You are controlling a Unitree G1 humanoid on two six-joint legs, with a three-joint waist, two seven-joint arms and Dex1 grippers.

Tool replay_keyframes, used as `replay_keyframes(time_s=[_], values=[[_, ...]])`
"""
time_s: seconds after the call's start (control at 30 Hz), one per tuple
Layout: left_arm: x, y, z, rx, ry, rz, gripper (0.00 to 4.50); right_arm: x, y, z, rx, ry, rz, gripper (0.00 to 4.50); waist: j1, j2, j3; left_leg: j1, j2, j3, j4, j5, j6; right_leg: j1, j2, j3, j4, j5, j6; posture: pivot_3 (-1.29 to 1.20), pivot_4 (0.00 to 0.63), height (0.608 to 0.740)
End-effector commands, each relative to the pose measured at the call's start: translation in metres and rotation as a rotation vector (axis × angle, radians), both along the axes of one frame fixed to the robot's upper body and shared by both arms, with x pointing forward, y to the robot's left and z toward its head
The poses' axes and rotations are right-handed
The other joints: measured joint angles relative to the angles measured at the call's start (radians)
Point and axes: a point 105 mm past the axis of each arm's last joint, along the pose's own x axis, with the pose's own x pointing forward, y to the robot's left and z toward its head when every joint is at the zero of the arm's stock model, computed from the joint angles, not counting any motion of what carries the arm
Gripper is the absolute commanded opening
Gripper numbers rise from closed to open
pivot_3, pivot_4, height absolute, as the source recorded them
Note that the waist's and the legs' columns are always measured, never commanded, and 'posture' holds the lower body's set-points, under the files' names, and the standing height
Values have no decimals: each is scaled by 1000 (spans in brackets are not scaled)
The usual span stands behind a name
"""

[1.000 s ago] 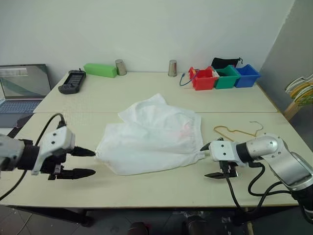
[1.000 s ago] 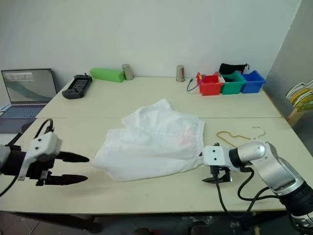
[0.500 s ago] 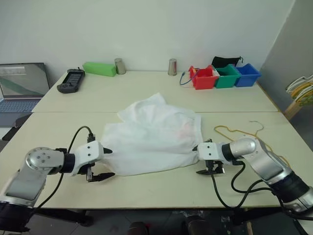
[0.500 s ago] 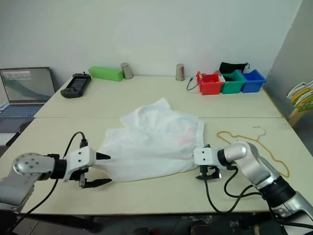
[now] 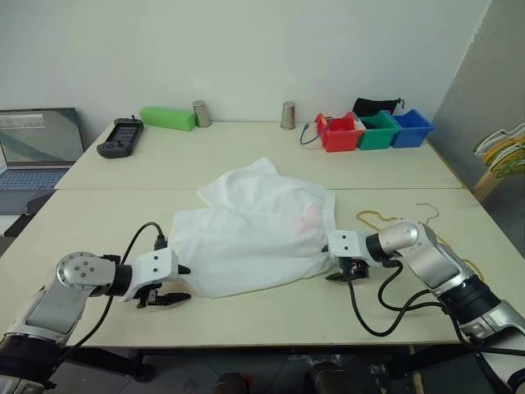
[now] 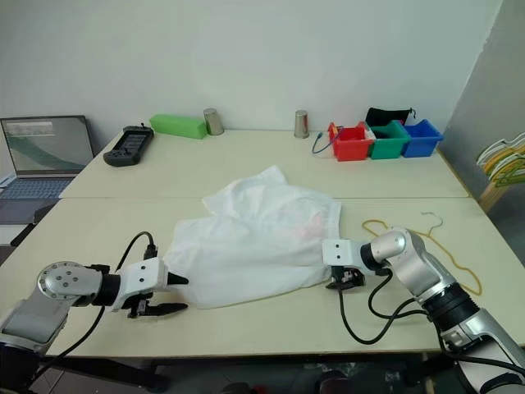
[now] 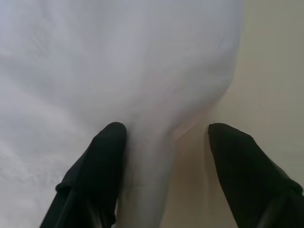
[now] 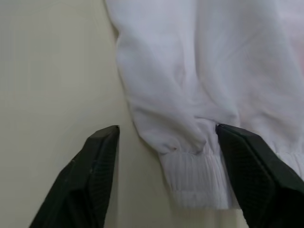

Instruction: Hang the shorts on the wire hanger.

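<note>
Now the shorts lie spread and wrinkled on the near half of the desk, roughly centre, faint pink mark toward their right side. Left pincer sits low at the shorts' left near corner, fingers apart; in the left wrist view a fold of the white cloth runs down between the two black fingers, one finger against the fabric, the other over bare desk, not clamped. Right pincer sits at the shorts' right near corner, pointing in toward the cloth; in the right wrist view its fingers stand wide apart with the ribbed waistband corner lying between them, nothing gripped. Wire hanger, thin yellow-orange with a grey hook, lies flat on the desk to the right of the shorts, just behind the right arm, apart from the cloth. Far edge of desk: green block, two metal cups, black handheld device, red, green and blue bins. Laptop off to the left, open. Bunch of hangers at far right
</note>
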Motion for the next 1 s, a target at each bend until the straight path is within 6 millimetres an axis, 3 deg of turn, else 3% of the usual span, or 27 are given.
replay_keyframes(time_s=[0.03,0.23,0.3,0.37,0.47,0.6,0.67,0.77,0.83,0.87,0.9,0.93,1.0], values=[[7,0,9,4,-33,-9,1870,9,-5,1,-21,-19,-40,2364,0,0,0,0,0,0,0,0,0,0,0,0,0,0,0,1,75,740],[9,-1,11,9,-48,-18,440,7,-5,8,-8,-15,-29,751,1,0,0,-2,0,0,-2,0,0,-2,0,0,0,3,5,14,62,740],[6,-8,19,-41,-41,-14,29,-14,-10,15,-11,39,22,299,2,0,0,-3,0,0,-2,0,0,-3,0,0,0,3,5,19,59,740],[-1,-14,25,-74,-11,-26,0,-33,-15,20,-27,88,70,15,11,0,0,-6,0,-1,-2,0,0,-5,0,-1,-1,3,5,22,59,740],[-34,-22,29,-91,150,-69,0,-67,-20,30,-36,190,146,15,14,0,0,-8,0,0,-2,-1,0,-8,0,-1,-1,2,5,25,55,740],[-96,-36,47,-143,455,-186,0,-103,-28,40,-61,337,210,15,3,1,1,-11,1,-1,-3,-2,2,-10,0,-2,-1,0,3,21,53,740],[-104,-38,52,-162,521,-199,0,-106,-32,39,-66,386,202,15,3,2,2,-9,1,0,-3,-2,2,-9,0,-2,-1,-2,2,19,49,740],[-67,-27,36,-105,411,-126,0,-66,-27,31,-48,313,99,15,3,2,3,1,1,0,-2,-2,2,-6,0,-3,0,-6,-4,12,47,740],[-1,-16,38,-102,204,-2,0,-13,-20,38,-1,217,-15,15,3,7,4,3,1,0,-2,-2,2,-6,0,-2,-2,-6,-4,10,45,740],[23,-14,41,-100,143,36,0,6,-17,42,10,185,-50,15,1,5,8,7,-1,0,0,-2,2,-2,0,-1,-1,-6,-3,11,41,740],[61,-5,55,-82,12,108,0,40,-14,56,41,96,-127,15,-2,1,8,7,-1,0,0,-1,1,-2,1,-2,-1,-4,-1,15,36,740],[83,-1,65,-68,-65,148,0,60,-12,65,59,43,-174,15,-3,-3,6,2,-1,-2,-2,3,6,-1,3,-1,-3,-2,0,15,36,740],[144,20,113,-28,-345,384,0,120,-8,107,124,-217,-367,15,-9,-7,7,-3,-2,-4,1,15,10,-5,4,-1,-3,22,-1,17,27,740]])
